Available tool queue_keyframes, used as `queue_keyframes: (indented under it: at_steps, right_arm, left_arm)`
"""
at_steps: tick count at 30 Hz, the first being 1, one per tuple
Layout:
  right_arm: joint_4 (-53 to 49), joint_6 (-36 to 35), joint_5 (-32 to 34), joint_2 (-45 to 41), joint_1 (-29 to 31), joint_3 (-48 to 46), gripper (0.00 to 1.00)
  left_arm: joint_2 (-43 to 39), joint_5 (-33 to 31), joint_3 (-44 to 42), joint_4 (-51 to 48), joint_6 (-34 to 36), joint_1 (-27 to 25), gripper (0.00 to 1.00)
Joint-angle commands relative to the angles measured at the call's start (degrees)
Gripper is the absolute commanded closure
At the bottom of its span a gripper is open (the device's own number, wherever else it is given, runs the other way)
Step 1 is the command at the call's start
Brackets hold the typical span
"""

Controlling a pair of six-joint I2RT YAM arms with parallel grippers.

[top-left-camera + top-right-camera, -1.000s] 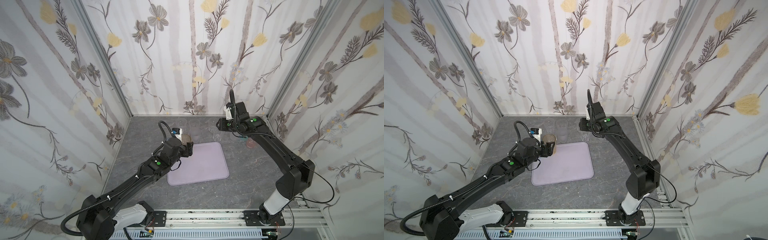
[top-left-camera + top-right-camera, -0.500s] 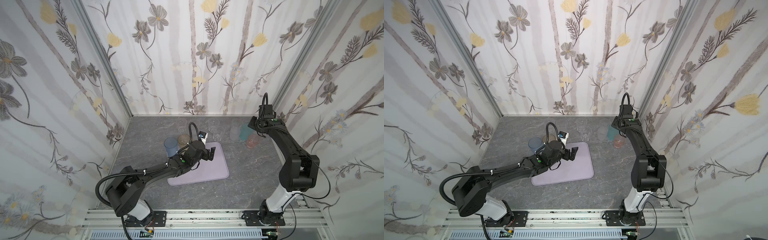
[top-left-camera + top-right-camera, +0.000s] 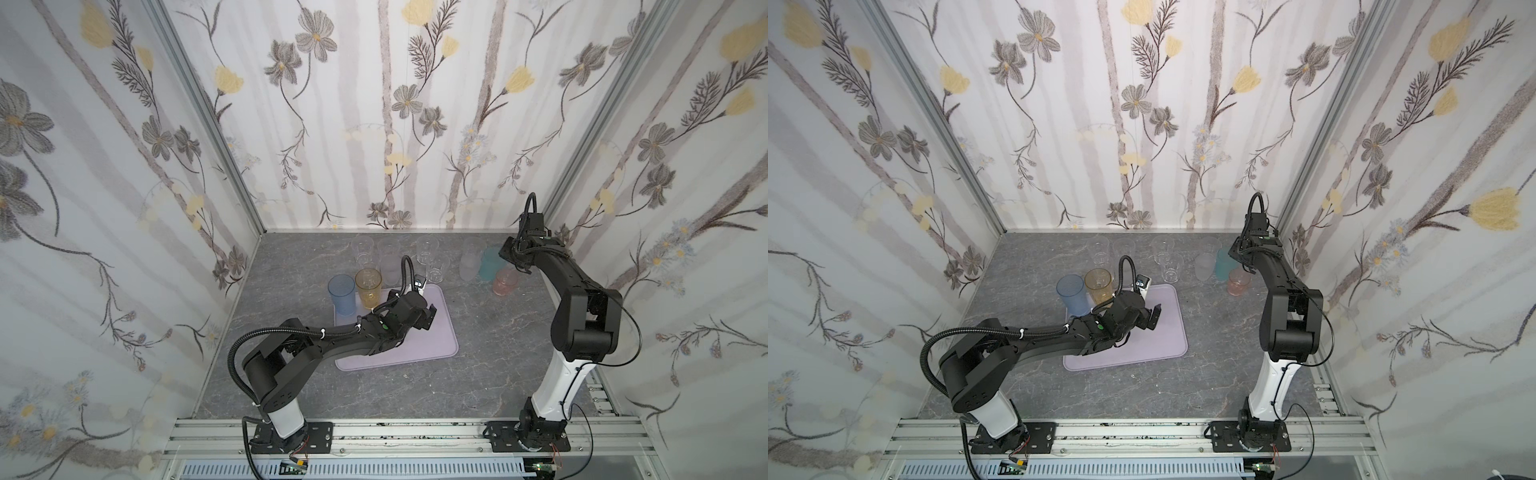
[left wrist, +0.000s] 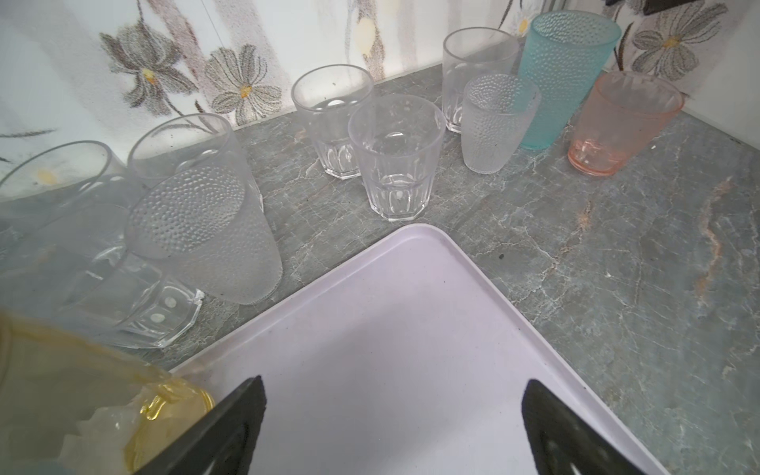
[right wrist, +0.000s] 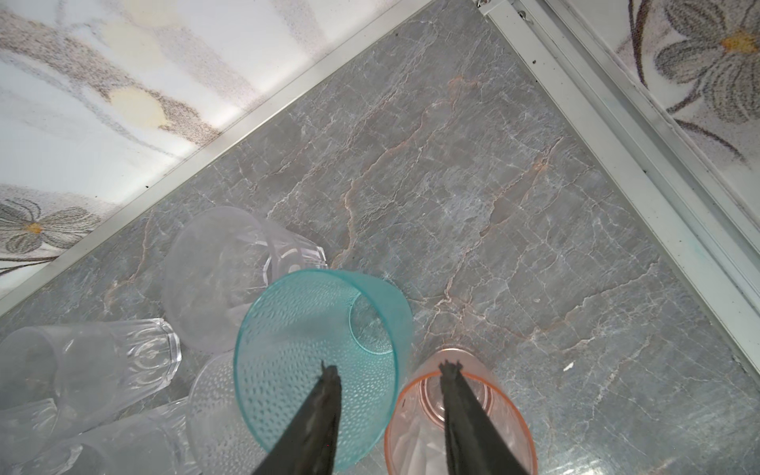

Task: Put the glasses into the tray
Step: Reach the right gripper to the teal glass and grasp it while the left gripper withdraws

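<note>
Hovering spread and empty over the tray (image 3: 440, 345), the left gripper (image 3: 429, 319) sits just beside the amber glass (image 3: 368, 286) (inside the rim or not, hard to tell), and a careless swing could topple it. The right gripper (image 5: 390, 368), fingers parted, straddles the teal glass (image 5: 296, 353) and the pink glass (image 5: 415, 429) on the table. Closing risks pinching both walls.

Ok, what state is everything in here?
tray: flat on the table, mostly bare
amber glass: upright in the tray's corner
blue glass: upright beside it
left gripper: open, empty, over the tray
right gripper: open, tips over teal glass and pink glass
teal glass: upright on the table
pink glass: upright on the table
clear and frosted glasses: upright on the table
</note>
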Motion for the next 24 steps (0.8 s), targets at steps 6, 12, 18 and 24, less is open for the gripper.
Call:
queue_keyframes:
  at_steps: [6,12,18,24]
  right_arm:
    - [1.8,-1.5,-0.6,3.3,0.0,1.0,0.64]
    - [1.9,-2.3,-0.6,4.9,0.0,1.7,0.74]
    - [1.1,-3.7,0.7,4.5,0.1,1.9,0.87]
    - [0.0,-4.8,2.6,0.4,0.6,1.0,0.97]
  left_arm:
    - [1.0,-1.9,1.0,-2.7,-1.0,0.0,0.0]
    - [0.7,2.5,0.7,-2.6,-1.2,0.1,0.0]
    - [0.3,2.1,0.4,-2.5,-0.3,0.1,0.0]
    - [-1.2,2.1,0.0,-1.2,1.9,0.1,0.0]
